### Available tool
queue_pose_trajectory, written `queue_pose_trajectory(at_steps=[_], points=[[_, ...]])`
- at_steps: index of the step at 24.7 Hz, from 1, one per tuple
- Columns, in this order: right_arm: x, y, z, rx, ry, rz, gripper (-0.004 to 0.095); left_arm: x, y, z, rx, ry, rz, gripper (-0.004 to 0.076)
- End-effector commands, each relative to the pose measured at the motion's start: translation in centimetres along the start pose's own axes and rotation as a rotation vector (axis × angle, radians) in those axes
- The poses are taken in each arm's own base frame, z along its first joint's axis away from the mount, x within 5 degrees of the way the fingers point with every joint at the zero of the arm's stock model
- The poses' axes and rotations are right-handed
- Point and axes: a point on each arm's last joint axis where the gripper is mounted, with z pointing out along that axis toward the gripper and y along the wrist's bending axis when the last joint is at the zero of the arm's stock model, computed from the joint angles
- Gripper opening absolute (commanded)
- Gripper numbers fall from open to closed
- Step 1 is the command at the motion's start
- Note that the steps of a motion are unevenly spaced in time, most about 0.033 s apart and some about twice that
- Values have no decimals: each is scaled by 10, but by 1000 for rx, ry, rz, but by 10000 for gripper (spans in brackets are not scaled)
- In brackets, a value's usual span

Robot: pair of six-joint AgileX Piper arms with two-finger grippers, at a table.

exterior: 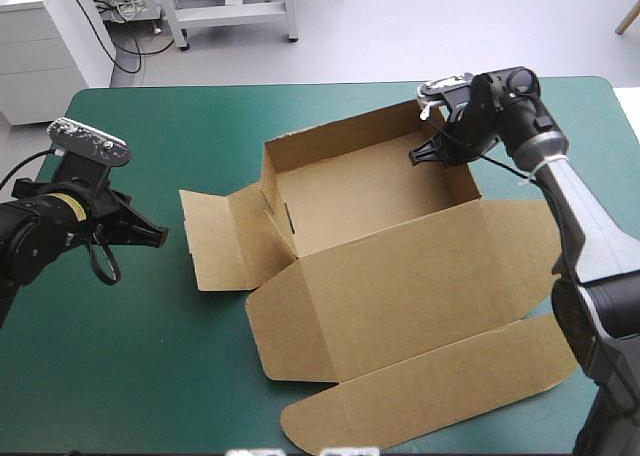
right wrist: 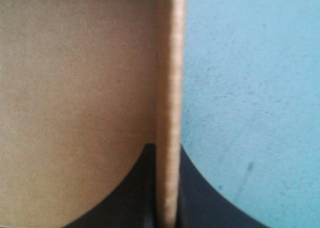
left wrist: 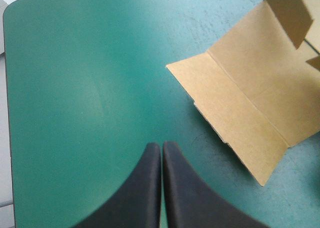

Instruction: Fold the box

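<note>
Two sets of jaws are working: right jaws are clamping the right wall of the box, lying centrally on the desk; left jaws are hanging closed, empty. Wall-forming appears in hand; tucking likely follows.

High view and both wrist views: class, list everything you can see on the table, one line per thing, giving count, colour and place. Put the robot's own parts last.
box: one, brown, mid-table; walls raised on the far part, lid flat toward the near edge, one side flap flat on the left.
table cover: one, teal-green, under everything.
left end effector: one, black fingers shut, over bare cover to the left of the box, not touching it.
right end effector: one, black fingers all but shut on the box's far right wall, which runs between them.
</note>
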Motion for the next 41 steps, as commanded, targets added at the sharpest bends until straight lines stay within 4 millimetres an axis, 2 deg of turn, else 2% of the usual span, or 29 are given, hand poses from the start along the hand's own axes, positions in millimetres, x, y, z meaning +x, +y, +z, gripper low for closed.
queue_pose_trajectory(at_steps=[1, 2, 3, 9, 14, 19, 26, 29, 33, 34, 37, 38, 39, 40, 41], points=[[4, -12, -78, 10, -202, -2, -22, -7, 4, -12, -19, -88, -15, -8], [6, -16, -88, 19, -220, 6, -22, -7, 4, -12, -19, -88, -15, -8], [12, -24, -105, 41, -256, 21, -22, -7, 4, -12, -19, -88, -15, -8], [39, -57, -162, 71, -380, 90, -22, -6, 4, -12, -21, -76, -14, -8], [56, -69, -194, 68, -469, 129, -22, -11, 10, -10, -26, -127, -30, 4], [61, -62, -209, 55, -510, 122, -22, -8, 27, 7, 111, -114, -107, 20], [59, -56, -211, -3, -537, 123, -22, 1, 57, 44, 394, -171, -279, 15], [58, -54, -212, -32, -549, 125, -22, 7, 63, 69, 476, -216, -346, 15], [57, -51, -212, -60, -561, 121, -21, 21, 67, 111, 520, -175, -429, 17], [57, -50, -213, -76, -567, 123, -22, 27, 67, 128, 547, -154, -457, 34], [57, -50, -213, -78, -568, 124, -22, 30, 67, 151, 619, -166, -526, 116], [57, -50, -213, -78, -568, 124, -22, 29, 66, 160, 682, -191, -554, 207], [57, -50, -213, -78, -568, 124, -22, 28, 65, 163, 722, -210, -560, 249], [57, -50, -213, -78, -568, 124, -22, 26, 64, 168, 785, -244, -552, 350], [56, -50, -213, -80, -568, 122, -21, 25, 63, 169, 802, -257, -552, 403]])
